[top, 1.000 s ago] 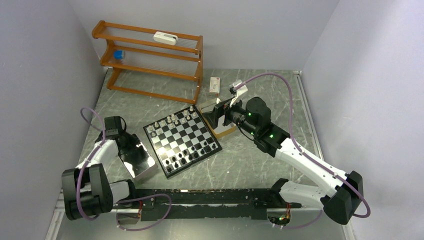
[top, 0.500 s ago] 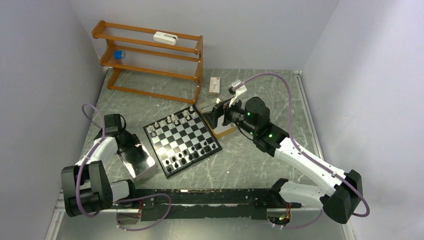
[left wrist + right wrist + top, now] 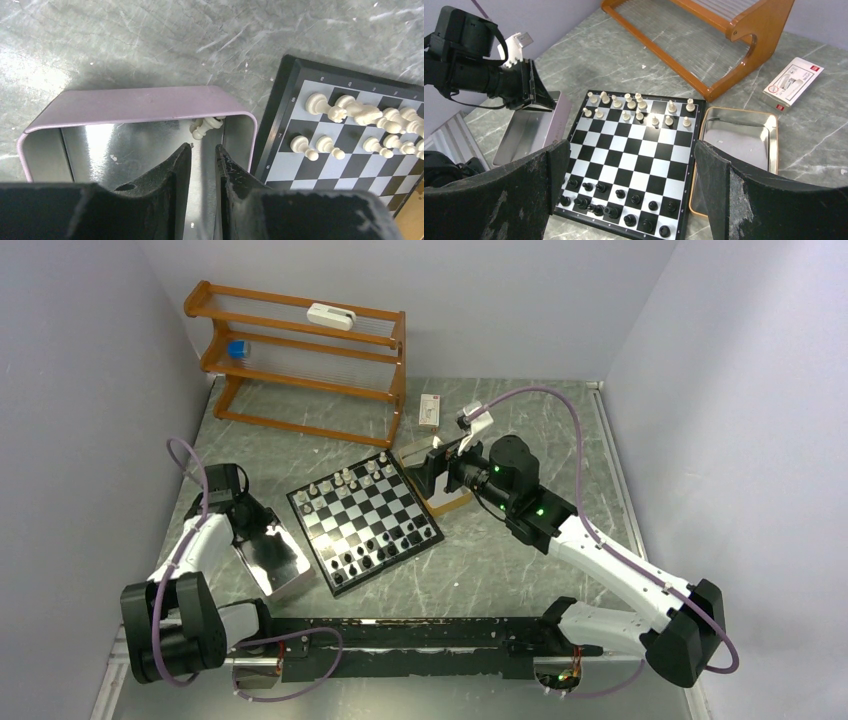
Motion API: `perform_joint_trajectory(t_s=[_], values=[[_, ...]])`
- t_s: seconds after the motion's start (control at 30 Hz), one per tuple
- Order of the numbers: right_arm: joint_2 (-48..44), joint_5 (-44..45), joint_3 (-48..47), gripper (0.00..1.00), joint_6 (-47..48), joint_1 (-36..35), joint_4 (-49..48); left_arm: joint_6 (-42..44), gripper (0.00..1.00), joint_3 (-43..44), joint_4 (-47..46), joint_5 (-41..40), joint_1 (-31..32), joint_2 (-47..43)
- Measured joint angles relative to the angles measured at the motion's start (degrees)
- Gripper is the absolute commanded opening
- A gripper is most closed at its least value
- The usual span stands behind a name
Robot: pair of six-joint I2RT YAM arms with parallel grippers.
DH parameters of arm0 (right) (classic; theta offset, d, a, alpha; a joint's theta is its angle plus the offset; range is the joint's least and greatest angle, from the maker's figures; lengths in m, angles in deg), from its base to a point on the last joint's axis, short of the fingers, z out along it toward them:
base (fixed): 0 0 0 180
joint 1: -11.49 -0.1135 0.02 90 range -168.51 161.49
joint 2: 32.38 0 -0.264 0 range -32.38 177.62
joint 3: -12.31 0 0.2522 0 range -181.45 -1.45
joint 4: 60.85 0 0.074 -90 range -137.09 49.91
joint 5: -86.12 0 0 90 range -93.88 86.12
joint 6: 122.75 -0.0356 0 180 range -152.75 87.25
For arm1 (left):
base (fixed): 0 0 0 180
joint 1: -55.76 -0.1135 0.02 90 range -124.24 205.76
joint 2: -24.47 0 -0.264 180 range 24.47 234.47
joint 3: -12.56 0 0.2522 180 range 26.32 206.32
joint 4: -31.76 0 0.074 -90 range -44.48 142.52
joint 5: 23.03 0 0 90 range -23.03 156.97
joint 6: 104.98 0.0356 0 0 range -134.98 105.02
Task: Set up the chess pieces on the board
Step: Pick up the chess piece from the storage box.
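Left claw (image 3: 202,147) hangs low in the metal tray (image 3: 135,102), fingers nearly pinched, a thin gap with nothing in it. One white piece (image 3: 205,127) lies just past the tips. The board (image 3: 331,584) sits next to it: black pieces (image 3: 620,193) near rows, white pieces (image 3: 640,105) far rows. Right claw (image 3: 631,147) is spread wide, empty.

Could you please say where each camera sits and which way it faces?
Top external: high behind the robot, looking down at the table; left arm, right arm show.
Left wrist: over the metal tray, facing into it; slightly open left gripper shows.
Right wrist: beside the chessboard, facing across it; open right gripper shows.
All share the chessboard.
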Motion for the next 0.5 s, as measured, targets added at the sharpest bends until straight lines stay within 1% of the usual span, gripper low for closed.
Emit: perform_joint_trajectory(t_s=[0.3,0.5], values=[[-0.02,-0.09,0.35,1.0,0.0,0.0,-0.15,2.49,0.29,0.35,-0.76,-0.15,0.0,2.58],[-0.04,-0.07,0.37,1.0,0.0,0.0,-0.17,3.39,0.27,0.35,-1.97,-0.17,0.0,4.92]])
